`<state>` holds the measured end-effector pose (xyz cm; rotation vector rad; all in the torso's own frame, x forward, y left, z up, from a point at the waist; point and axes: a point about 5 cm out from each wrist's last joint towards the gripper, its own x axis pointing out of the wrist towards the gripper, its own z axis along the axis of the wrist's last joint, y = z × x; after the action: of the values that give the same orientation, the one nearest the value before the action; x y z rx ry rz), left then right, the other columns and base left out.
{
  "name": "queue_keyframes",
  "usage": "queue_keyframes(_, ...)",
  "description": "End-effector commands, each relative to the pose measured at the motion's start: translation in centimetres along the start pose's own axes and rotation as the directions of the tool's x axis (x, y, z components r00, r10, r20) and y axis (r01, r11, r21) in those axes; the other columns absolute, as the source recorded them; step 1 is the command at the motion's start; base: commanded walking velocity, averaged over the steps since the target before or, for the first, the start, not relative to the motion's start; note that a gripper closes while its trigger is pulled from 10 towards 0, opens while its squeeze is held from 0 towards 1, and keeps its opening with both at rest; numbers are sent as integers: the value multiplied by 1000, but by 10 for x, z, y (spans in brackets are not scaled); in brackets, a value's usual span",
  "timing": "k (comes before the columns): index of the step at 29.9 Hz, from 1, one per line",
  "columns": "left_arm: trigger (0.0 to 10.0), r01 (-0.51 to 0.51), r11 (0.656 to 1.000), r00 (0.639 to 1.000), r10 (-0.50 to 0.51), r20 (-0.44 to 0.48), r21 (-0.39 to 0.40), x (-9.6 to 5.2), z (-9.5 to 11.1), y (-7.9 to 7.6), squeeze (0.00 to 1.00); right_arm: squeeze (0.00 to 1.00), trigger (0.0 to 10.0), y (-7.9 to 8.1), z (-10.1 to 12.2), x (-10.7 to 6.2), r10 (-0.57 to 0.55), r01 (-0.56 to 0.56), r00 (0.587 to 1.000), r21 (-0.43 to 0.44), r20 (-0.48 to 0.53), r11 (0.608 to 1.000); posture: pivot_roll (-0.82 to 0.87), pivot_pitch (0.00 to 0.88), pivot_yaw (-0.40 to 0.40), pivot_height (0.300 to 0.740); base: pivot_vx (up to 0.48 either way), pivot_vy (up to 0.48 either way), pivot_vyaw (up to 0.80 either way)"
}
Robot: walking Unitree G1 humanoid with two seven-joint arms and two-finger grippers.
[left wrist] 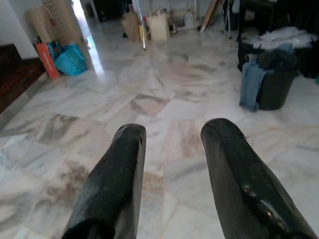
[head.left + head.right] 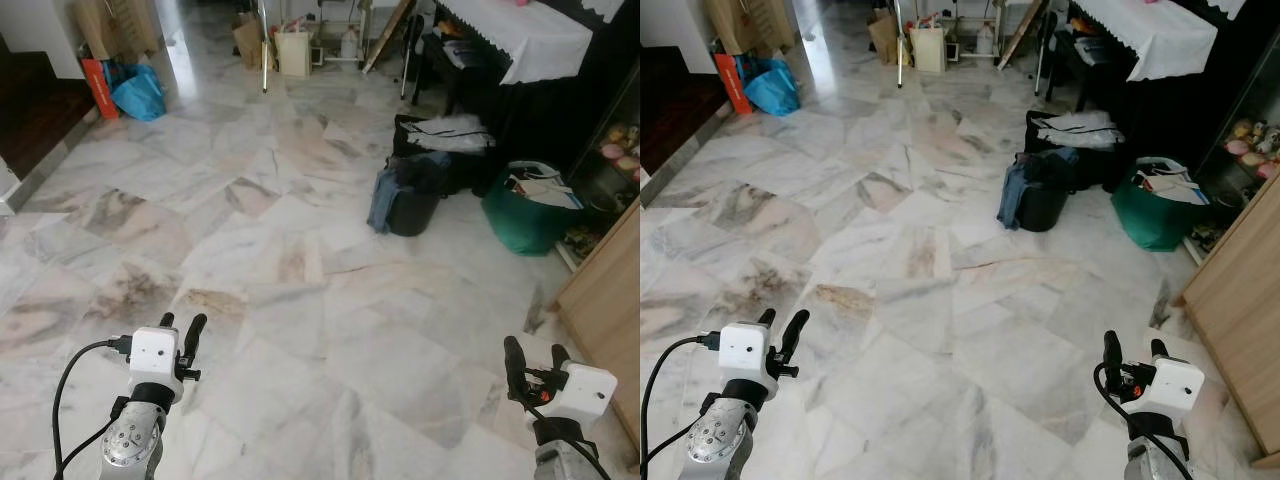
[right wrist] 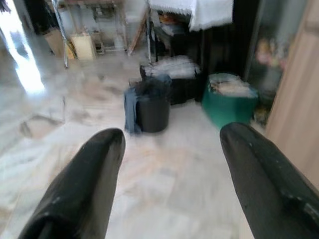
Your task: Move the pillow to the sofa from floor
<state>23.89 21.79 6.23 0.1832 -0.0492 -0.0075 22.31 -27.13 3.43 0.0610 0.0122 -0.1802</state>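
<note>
Left claw (image 2: 181,325) at lower left and right claw (image 2: 536,355) at lower right both gape wide, empty, above the marble floor (image 2: 300,250); a black bin (image 2: 412,200) stands at centre right.

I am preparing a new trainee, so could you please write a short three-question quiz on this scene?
1. True or false: both grippers are empty, held low over the marble floor.
2. What hangs over the rim of the black bin? A) a blue garment B) a red towel C) a rope
3. Which bag stands nearer the wooden cabinet: the green bag or the blue plastic bag?

Key
1. True: the left gripper and the right gripper are open, with nothing between the fingers.
2. A: a blue garment.
3. The green bag.
</note>
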Motion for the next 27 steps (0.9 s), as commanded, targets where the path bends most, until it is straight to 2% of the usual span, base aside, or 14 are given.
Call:
queue_keyframes(1,10000,-14,1000,1000,14,5,-15,-2,5,0,0,0,10000,6,16,3,30,-30,998,-13,50,999,27,0,-37,740,0,0,0)
queue_keyframes(6,10000,10,1000,1000,-10,-17,-13,-11,4,-4,0,0,10000,20,30,-13,77,-77,991,-11,108,997,13,0,-41,740,0,0,0)
queue_keyframes(9,10000,7,1000,1000,-8,-21,-26,-16,8,-3,0,0,10000,32,37,-37,86,-87,990,6,111,996,-6,0,-36,740,0,0,0)
queue_keyframes(12,10000,15,999,1000,-15,-2,-32,-10,19,-3,0,0,10000,41,34,-57,73,-74,996,15,57,997,-17,0,-22,740,0,0,0)
queue_keyframes(17,10000,33,998,999,-33,10,-46,-5,26,-5,0,0,10000,38,26,-71,4,-5,1000,29,22,1000,-6,0,-5,740,0,0,0)
queue_keyframes(20,10000,58,998,998,-59,-29,-34,-5,20,-5,0,0,10000,34,11,-84,4,-4,998,-11,-66,1000,-16,0,19,740,0,0,0)
queue_keyframes(23,10000,68,997,997,-69,-45,-25,-1,19,0,0,0,10000,21,-2,-87,-26,21,992,-45,-124,999,-10,0,36,740,0,0,0)
queue_keyframes(27,10000,68,997,995,-69,-65,-20,1,16,5,0,0,10000,10,-10,-83,-23,11,988,-84,-155,996,-9,0,45,740,0,0,0)
